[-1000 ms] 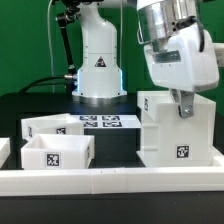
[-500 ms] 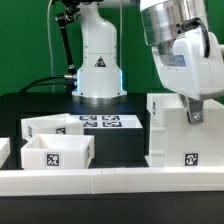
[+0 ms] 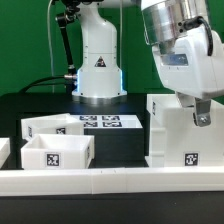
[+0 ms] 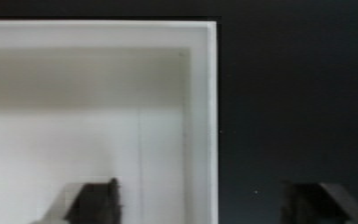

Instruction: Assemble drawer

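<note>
The drawer's large white hollow shell [image 3: 185,135] stands at the exterior view's right, with a tag on its front face. My gripper [image 3: 198,115] is at its top, open. In the wrist view the gripper [image 4: 211,205] straddles the shell's thin side wall [image 4: 211,100]. One dark finger [image 4: 98,200] is inside over the white interior and the other is outside over the black table. Neither finger visibly presses the wall. Two small white tagged trays sit at the left, one in front [image 3: 57,155] and one behind [image 3: 50,128].
The marker board [image 3: 100,122] lies flat behind the trays, in front of the robot base [image 3: 98,65]. A long low white border rail [image 3: 110,180] runs along the front. A small white piece [image 3: 4,150] shows at the far left edge.
The shell has shifted toward the exterior view's right, together with the gripper. The gripper has since moved slightly further right and down. The trays have not moved.
</note>
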Robot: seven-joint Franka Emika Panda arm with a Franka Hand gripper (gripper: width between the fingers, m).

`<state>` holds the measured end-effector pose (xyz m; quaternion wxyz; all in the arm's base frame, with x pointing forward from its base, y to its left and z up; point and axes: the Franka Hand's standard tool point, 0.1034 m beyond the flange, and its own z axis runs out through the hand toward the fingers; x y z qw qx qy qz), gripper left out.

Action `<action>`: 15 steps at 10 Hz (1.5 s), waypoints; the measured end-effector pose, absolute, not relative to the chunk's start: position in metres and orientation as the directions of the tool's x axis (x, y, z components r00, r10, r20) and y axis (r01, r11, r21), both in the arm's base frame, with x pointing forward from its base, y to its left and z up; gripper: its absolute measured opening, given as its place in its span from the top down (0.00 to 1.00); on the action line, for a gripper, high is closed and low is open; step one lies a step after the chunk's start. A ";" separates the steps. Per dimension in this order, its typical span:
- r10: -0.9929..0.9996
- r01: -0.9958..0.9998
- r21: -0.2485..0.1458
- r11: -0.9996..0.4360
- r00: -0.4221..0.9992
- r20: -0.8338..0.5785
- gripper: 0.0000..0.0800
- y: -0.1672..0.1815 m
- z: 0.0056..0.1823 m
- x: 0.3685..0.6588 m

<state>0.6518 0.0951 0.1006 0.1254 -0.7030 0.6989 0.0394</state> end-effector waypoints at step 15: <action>-0.306 -0.310 -0.261 -0.914 0.950 -0.054 0.19 0.056 0.139 0.607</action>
